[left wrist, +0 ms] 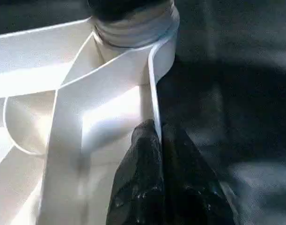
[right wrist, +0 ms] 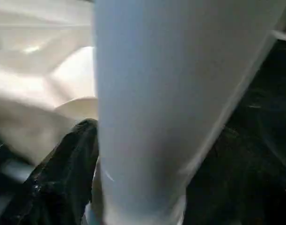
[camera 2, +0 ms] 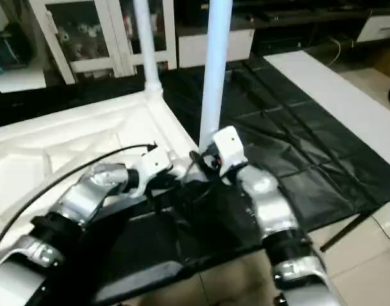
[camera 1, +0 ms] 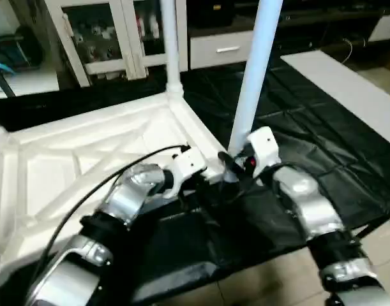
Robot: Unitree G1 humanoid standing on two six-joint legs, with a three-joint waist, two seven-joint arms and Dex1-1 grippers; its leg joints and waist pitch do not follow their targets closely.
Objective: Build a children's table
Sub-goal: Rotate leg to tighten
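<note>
The children's table top (camera 1: 86, 166) lies upside down on the black-draped worktop (camera 1: 322, 140), its X-ribbed underside facing up. It looks like light, stiff moulded plastic, smooth and likely slippery on the flat panels, so the thin rim and ribs are the natural places to pinch. The left gripper (left wrist: 154, 140) has its fingers (left wrist: 143, 178) pressed together on the rim wall of the top, just short of the corner socket. Beyond them a far leg (camera 1: 171, 44) stands upright in its socket. The near leg (camera 1: 255, 70) rises from the corner socket right by the right gripper (camera 1: 236, 167); one finger (right wrist: 63, 173) lies against the tube, but whether they grip it cannot be told. The tube seems rigid and light, best held low near its flared end.
</note>
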